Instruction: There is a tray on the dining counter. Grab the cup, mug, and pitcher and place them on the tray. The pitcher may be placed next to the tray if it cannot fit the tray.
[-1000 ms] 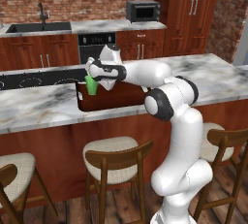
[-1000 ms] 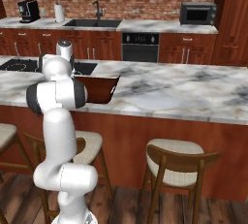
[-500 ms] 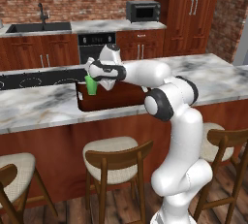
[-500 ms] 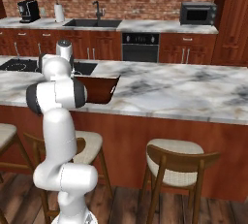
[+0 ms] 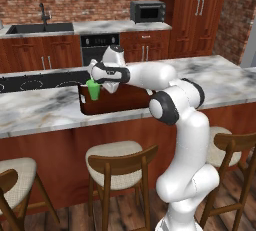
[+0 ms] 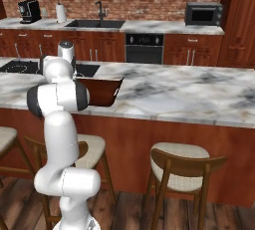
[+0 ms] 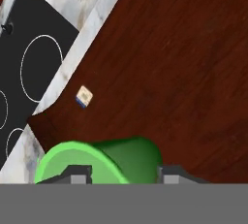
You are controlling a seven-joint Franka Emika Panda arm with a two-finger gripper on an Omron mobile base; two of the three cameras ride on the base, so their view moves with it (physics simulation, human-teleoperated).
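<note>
A brick-walled kitchen with reddish wood cabinets stretches behind the long grey-white marble dining counter (image 5: 45,110), which has wooden bar stools (image 5: 117,162) along its near side. On that counter sits the shallow rectangular dark reddish-brown wooden tray (image 5: 120,102), directly beneath the two-finger gripper (image 5: 96,82) of the white arm. The small bright green handleless tumbler cup (image 5: 93,90) stands upright at the tray's left end, right under the gripper and between its 2 fingers. In the hand view the cup (image 7: 104,162) appears at the bottom, its round rim toward the camera, with 1 dark fingertip (image 7: 75,172) on each side; whether the pads touch the cup's wall or stand just off it cannot be told. Beyond the gripper in that view lie the bare tray floor (image 7: 184,63), a small pale handle (image 7: 84,96) at its end, and further out a black cooktop (image 7: 34,68) set into the marble.
</note>
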